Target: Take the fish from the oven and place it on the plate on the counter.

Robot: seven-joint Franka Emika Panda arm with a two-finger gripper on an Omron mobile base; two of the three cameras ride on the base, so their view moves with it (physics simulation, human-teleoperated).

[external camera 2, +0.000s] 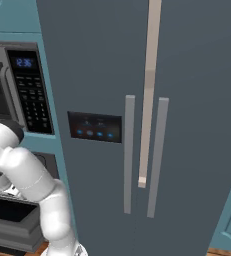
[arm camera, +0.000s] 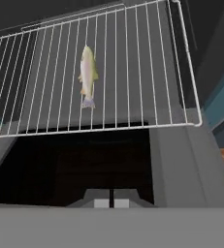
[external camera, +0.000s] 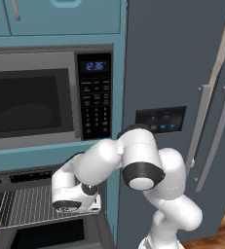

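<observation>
The oven (external camera: pixel 21 177) stands open below the microwave, its wire rack (arm camera: pixel 133 72) pulled out over the lowered door. On the rack's middle lies the fish (arm camera: pixel 88 75), small, pale and silvery-tan, lengthwise along the wires. My gripper (arm camera: pixel 111 202) hovers above the front of the oven opening, short of the rack's near edge and well apart from the fish. Its fingertips (arm camera: pixel 103 203) are pressed together with nothing between them. In the left base view my hand (external camera: pixel 78 204) hangs over the right part of the rack (external camera: pixel 21 206). The plate and the counter are out of view.
A grey microwave (external camera: pixel 36 97) with a keypad and blue clock sits right above the oven. To the right rises a tall dark-grey refrigerator (external camera 2: pixel 137 75) with two vertical bar handles (external camera 2: pixel 129 150). The dropped oven door (external camera: pixel 50 236) juts out beneath my hand. Wood floor (external camera: pixel 221 228) shows at the lower right.
</observation>
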